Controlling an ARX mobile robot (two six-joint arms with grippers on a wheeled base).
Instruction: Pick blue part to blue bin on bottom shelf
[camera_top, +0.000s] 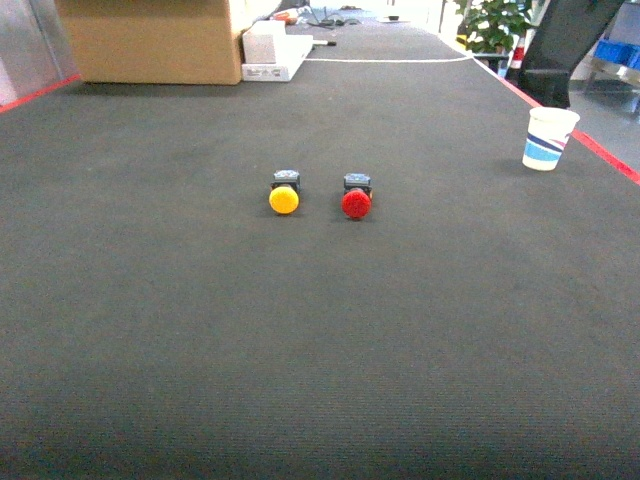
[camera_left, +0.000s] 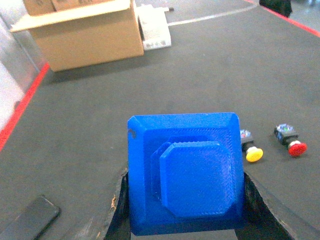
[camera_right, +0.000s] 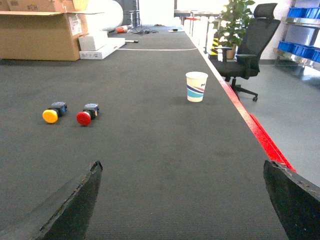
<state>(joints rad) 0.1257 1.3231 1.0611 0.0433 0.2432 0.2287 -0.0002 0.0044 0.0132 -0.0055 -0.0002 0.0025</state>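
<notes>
The blue part, a square stepped plastic piece, fills the lower middle of the left wrist view. My left gripper is shut on it, a dark finger at each side, held above the dark mat. My right gripper is open over bare mat with nothing between its fingers. Blue bins stand on a steel rack at the far right of the right wrist view; the lower of its two visible levels carries a row of them. Neither gripper shows in the head view.
A yellow button and a red button lie mid-mat. A paper cup stands near the red-taped right edge. A cardboard box sits back left. A dark flat phone-like object lies left of my left gripper. An office chair stands beyond the edge.
</notes>
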